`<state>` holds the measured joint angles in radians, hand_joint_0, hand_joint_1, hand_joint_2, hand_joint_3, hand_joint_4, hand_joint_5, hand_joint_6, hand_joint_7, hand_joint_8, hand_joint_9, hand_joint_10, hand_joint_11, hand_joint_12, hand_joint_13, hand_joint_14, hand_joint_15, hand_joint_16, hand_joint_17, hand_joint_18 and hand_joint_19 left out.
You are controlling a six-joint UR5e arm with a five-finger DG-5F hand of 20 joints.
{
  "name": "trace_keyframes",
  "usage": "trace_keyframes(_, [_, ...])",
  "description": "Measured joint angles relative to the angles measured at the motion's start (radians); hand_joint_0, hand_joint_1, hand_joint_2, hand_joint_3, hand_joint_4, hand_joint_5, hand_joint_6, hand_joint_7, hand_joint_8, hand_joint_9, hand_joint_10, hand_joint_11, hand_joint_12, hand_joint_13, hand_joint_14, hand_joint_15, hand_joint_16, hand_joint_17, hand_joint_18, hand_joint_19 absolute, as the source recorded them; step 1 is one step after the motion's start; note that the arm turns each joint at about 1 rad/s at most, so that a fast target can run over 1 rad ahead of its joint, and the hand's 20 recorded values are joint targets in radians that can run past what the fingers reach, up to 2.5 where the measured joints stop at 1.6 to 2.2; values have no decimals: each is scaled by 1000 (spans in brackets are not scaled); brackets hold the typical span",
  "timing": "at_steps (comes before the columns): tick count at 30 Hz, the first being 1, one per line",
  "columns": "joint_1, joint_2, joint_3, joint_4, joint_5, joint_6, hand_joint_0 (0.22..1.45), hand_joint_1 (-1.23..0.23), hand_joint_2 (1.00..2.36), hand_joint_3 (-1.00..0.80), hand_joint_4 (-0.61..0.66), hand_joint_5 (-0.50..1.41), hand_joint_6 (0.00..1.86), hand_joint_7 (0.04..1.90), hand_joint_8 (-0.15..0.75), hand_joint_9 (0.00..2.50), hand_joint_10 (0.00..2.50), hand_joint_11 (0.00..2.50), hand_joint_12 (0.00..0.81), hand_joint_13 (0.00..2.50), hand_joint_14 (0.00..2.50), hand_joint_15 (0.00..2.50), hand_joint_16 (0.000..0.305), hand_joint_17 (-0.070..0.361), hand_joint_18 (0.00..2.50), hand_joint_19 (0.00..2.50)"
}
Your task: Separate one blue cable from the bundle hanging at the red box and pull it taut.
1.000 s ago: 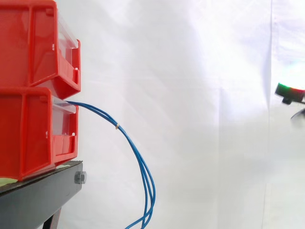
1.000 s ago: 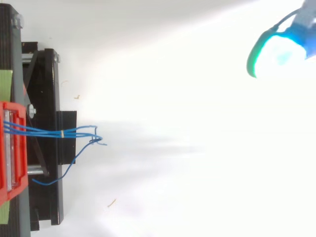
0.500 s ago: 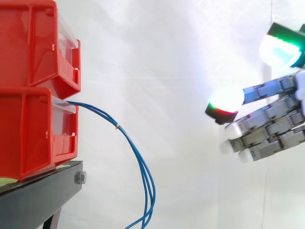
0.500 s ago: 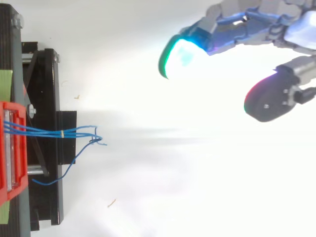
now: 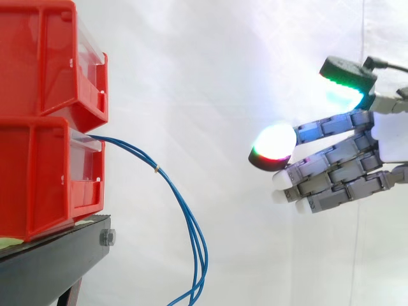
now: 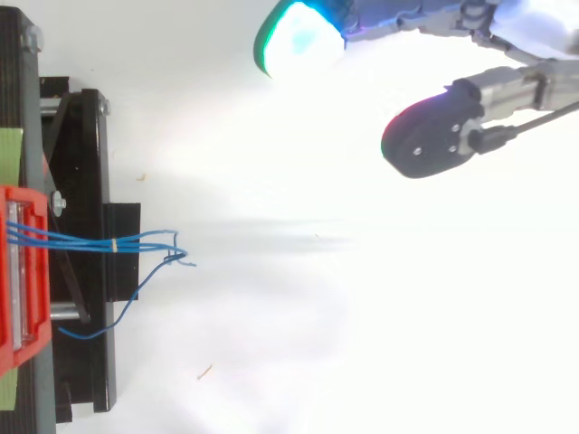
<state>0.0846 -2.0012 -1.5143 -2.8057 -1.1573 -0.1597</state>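
Fingers (image 5: 331, 155) on the hand (image 5: 389, 143) were straight and spread, holding nothing. They sat well apart from the blue cables (image 5: 189, 223) drooping from the lower red box (image 5: 44, 172) past the edge of the stand (image 5: 57, 258); I'd guess I was lining up first. From above one strand (image 6: 122, 310) strayed sideways, while side-on they overlapped into one arc.

Stacked red bins (image 5: 44, 159) rest on a black stand (image 5: 54, 258).

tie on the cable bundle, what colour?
Pale yellow tie on the blue cables; the side view shows it best.
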Motion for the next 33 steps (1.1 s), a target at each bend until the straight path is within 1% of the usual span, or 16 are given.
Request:
trace_keyframes(2, [2, -12, 3, 8, 5, -4, 571, -750, 1000, -500, 192, -231, 503, 881, 270, 384, 9, 272, 312, 213, 0, 8, 40, 91, 170, 0])
trace_keyframes(7, [6, -38, 16, 14, 8, 15, 557, -724, 1000, -500, 197, -230, 503, 876, 271, 395, 11, 270, 316, 233, 0, 13, 40, 91, 197, 0])
trace_keyframes(9, [7, -59, 34, 13, 7, 18, 551, -709, 1000, -500, 198, -229, 503, 877, 273, 397, 9, 271, 318, 234, 0, 13, 41, 92, 200, 0])
trace_keyframes(13, [10, -114, 86, 9, -1, 23, 546, -701, 1000, -500, 198, -229, 503, 873, 274, 400, 9, 268, 318, 242, 0, 26, 41, 93, 212, 0])
trace_keyframes(19, [12, -169, 132, 11, -12, 25, 540, -683, 1000, -500, 187, -236, 503, 871, 273, 410, 9, 274, 322, 273, 0, 36, 42, 94, 242, 0])
trace_keyframes(23, [8, -218, 177, 12, -36, 30, 536, -677, 1000, -500, 186, -236, 503, 869, 275, 412, 11, 281, 323, 277, 1, 44, 42, 95, 245, 9])
trace_keyframes(27, [8, -236, 200, 14, -52, 39, 537, -676, 1000, -500, 180, -238, 503, 864, 272, 411, 9, 282, 325, 282, 1, 49, 42, 95, 249, 15])
trace_keyframes(33, [6, -241, 205, 15, -59, 47, 536, -672, 1000, -500, 181, -239, 503, 864, 271, 413, 9, 287, 327, 290, 2, 56, 42, 95, 262, 30])
